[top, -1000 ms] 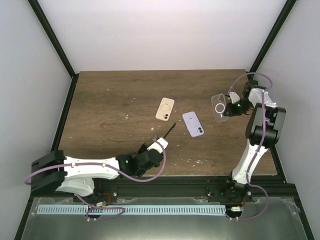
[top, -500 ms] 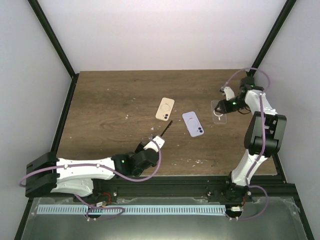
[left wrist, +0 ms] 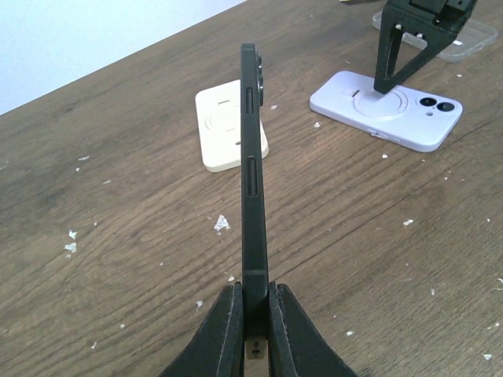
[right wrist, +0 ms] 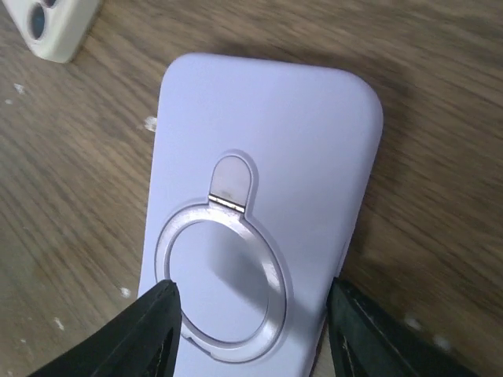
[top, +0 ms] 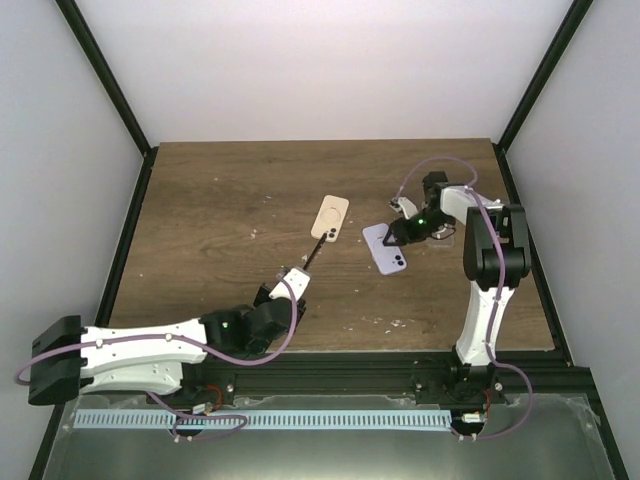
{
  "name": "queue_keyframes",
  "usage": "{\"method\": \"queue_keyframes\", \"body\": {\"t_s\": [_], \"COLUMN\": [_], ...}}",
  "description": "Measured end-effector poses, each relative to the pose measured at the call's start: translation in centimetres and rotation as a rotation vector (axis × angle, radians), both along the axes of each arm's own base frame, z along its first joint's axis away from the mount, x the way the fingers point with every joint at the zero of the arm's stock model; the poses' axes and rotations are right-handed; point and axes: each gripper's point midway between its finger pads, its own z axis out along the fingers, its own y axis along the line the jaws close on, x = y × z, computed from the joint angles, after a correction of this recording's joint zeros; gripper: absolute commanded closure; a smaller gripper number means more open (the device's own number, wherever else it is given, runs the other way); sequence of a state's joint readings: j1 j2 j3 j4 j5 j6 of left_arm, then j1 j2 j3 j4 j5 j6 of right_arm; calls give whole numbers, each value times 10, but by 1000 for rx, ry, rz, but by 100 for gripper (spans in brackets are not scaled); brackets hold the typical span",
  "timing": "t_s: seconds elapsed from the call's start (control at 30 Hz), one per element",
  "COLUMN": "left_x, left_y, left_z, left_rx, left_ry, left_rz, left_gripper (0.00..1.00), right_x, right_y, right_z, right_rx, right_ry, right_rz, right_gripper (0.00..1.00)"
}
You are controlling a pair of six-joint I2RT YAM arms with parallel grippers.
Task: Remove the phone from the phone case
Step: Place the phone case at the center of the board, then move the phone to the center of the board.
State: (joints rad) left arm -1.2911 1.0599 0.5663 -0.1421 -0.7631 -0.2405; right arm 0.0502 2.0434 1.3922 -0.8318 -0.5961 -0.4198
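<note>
wooden table [top: 200,210], white walls [top: 320,70]; flecks [left wrist: 221,225], possibly crumbs, around lilac phone case [top: 392,258]

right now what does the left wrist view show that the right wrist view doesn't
Only the left wrist view: a thin black phone standing on edge, clamped in the left tool, and a clear plastic case at the far right.
Only the right wrist view: the hinge tab on the ring of the lilac phone case, close up, with the two tips of the open right tool flanking it.
Both: that lilac case, the right tool, a cream phone case, and the brown wooden table.
</note>
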Motion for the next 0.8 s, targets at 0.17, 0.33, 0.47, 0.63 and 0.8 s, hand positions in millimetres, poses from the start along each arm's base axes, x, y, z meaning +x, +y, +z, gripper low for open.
{"method": "queue_keyframes", "body": {"t_s": [0.17, 0.33, 0.47, 0.63, 0.8], "left_x": [0, 1, 2, 12, 39], "left_y": [11, 15, 14, -3, -36], "left_z": [5, 7, 2, -7, -14], "left_rx": [-13, -12, 21, 99, 175], "left_ry": [-11, -20, -21, -14, 5], "left_rz": [26, 41, 40, 27, 13], "left_gripper": [100, 100, 100, 100, 100], "right_x": [-19, -67, -94, -51, -20], "right_y": [41, 105, 136, 83, -19], "right_z": [1, 6, 18, 50, 103], "right_rx": [85, 190, 266, 338, 300], "right_ry": [48, 155, 219, 119, -157], "right_rz": [47, 186, 258, 93, -172], "right_gripper": [48, 49, 49, 49, 49]}}
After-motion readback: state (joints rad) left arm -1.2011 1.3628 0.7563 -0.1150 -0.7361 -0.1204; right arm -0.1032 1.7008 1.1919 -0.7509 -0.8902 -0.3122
